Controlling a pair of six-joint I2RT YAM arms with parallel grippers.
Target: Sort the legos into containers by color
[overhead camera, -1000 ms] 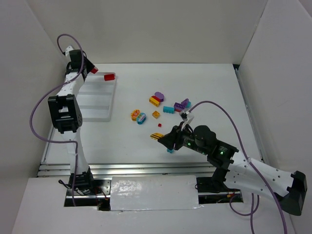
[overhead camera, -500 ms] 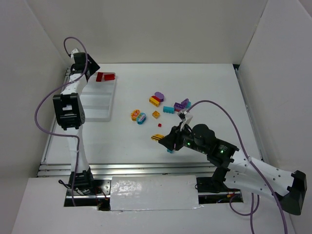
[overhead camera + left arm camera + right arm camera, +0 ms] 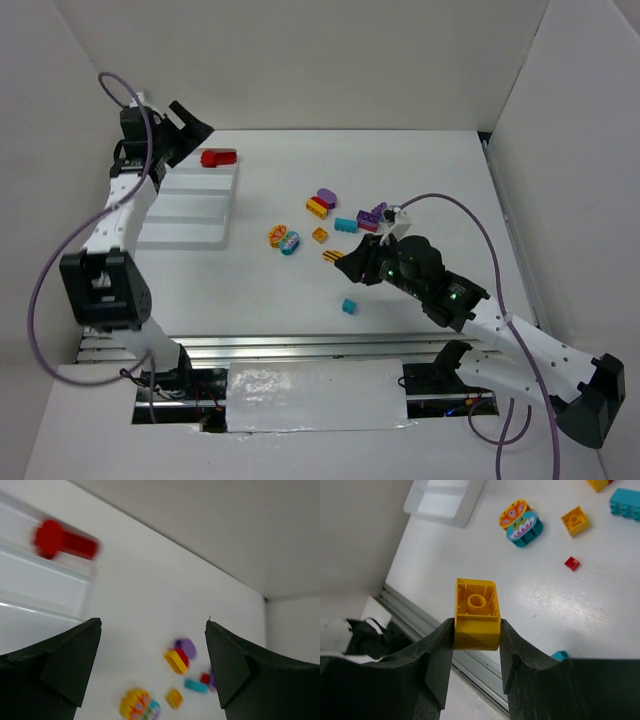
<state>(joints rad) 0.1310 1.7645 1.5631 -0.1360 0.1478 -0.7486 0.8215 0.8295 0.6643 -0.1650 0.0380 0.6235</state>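
Observation:
A red lego (image 3: 218,157) (image 3: 65,541) lies in the far compartment of the white tray (image 3: 190,215) (image 3: 45,585). My left gripper (image 3: 190,122) (image 3: 153,624) hovers open behind the tray's far left end, with nothing between its fingers. A yellow lego (image 3: 332,257) (image 3: 476,612) is held off the table at centre right, hollow underside towards the camera; my right gripper (image 3: 347,262) (image 3: 476,630) is shut on it. More legos lie loose: an orange and teal rounded pair (image 3: 284,239) (image 3: 521,519), a small yellow square (image 3: 320,235) (image 3: 575,520) and a small teal brick (image 3: 349,306).
A cluster of yellow, red and purple bricks (image 3: 321,203), a teal bar (image 3: 346,224) and a purple brick (image 3: 372,216) sit at mid-table. A tiny red piece (image 3: 571,563) lies below the right gripper. White walls enclose three sides; a metal rail (image 3: 300,345) runs along the near edge.
My left gripper opened, left a red lego in the far compartment and rose. My right gripper moved away from the near edge with the yellow lego.

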